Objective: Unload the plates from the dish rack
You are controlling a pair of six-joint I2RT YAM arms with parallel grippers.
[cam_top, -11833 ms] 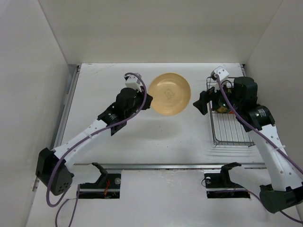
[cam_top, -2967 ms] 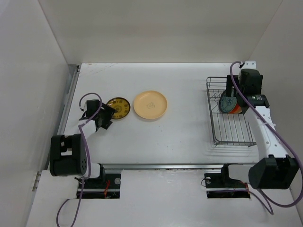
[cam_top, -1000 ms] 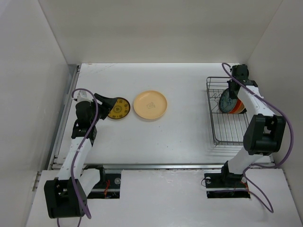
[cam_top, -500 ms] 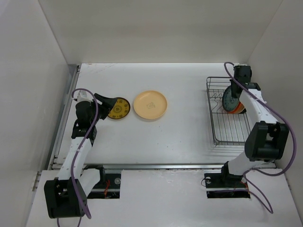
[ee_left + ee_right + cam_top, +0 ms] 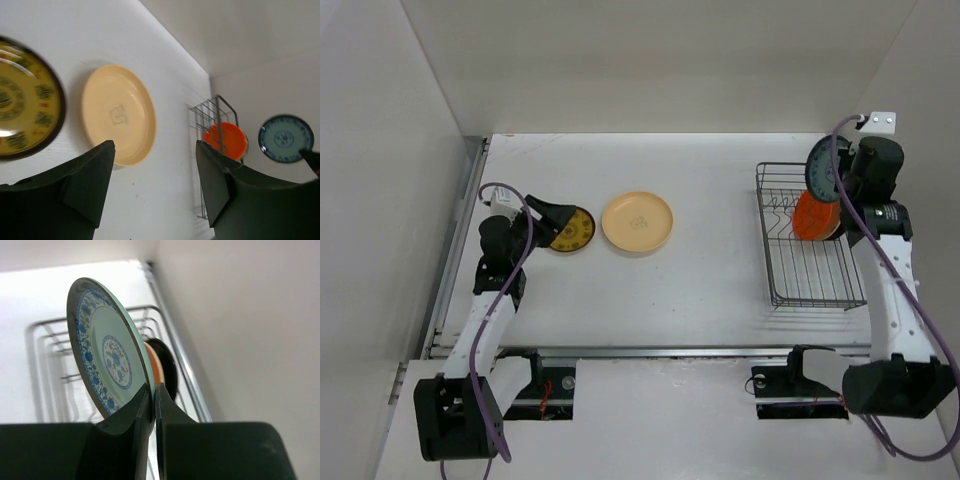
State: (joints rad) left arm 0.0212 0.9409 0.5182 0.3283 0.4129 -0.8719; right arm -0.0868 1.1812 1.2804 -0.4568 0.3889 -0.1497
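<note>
right gripper (image 5: 151, 395): clamped on blue plate (image 5: 112, 360) rim, plate upright above rack (image 5: 810, 285)
rack: orange plate (image 5: 813, 215) standing at far end
left gripper (image 5: 154, 150): part open, empty, by yellow plate (image 5: 572, 230)
peach plate (image 5: 637, 222): flat, right of yellow plate

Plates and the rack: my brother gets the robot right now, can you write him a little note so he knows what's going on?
Grippers: the left gripper is open and empty, next to the yellow-patterned plate. The right gripper is shut on the rim of the blue plate, held on edge above the dish rack.
Done: the peach plate and the yellow-patterned plate lie flat on the table.
Left: set the blue plate down, then take out the orange plate standing in the rack, plus what looks like a dark plate behind it.
</note>
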